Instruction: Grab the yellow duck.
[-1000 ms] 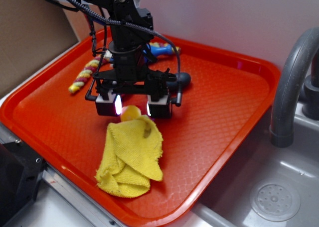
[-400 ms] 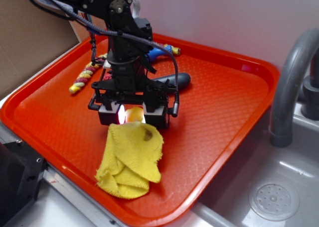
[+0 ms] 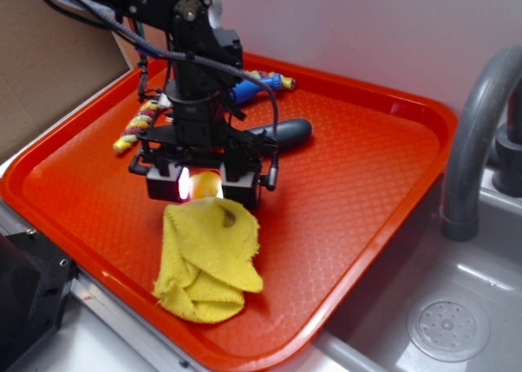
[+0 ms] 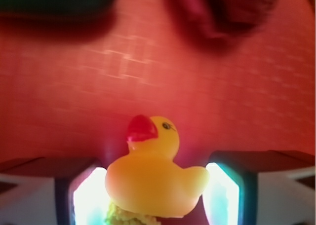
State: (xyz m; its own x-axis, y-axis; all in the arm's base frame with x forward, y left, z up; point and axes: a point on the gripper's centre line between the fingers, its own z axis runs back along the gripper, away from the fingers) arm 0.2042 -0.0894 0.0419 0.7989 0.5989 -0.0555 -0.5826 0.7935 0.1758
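1. No brand, label or writing can be read on anything in either view.
2. The duck [image 4: 153, 178] sits between the two lit fingers of the claw [image 3: 202, 186]; in the wrist view its red bill points up and left.
3. The fingers press close on both sides of the duck's body, so the claw appears clenched on it.
4. The duck [image 3: 204, 184] is on the red tray [image 3: 367, 184], just behind the top edge of the yellow rag [image 3: 210, 258], and its underside touches the rag's fringe.
5. A dark handle [image 3: 285, 132] lies on the tray behind the arm, and a striped rope toy [image 3: 134, 127] lies to the arm's side near the tray's rim.
6. A grey tap [image 3: 477, 143] stands beside the tray over the sink [image 3: 449, 327].
7. Compared with a second ago, the fingers have drawn in from well apart to tight around the duck, and the arm has shifted slightly toward the tray's left edge.
8. The rag has moved slightly with it.
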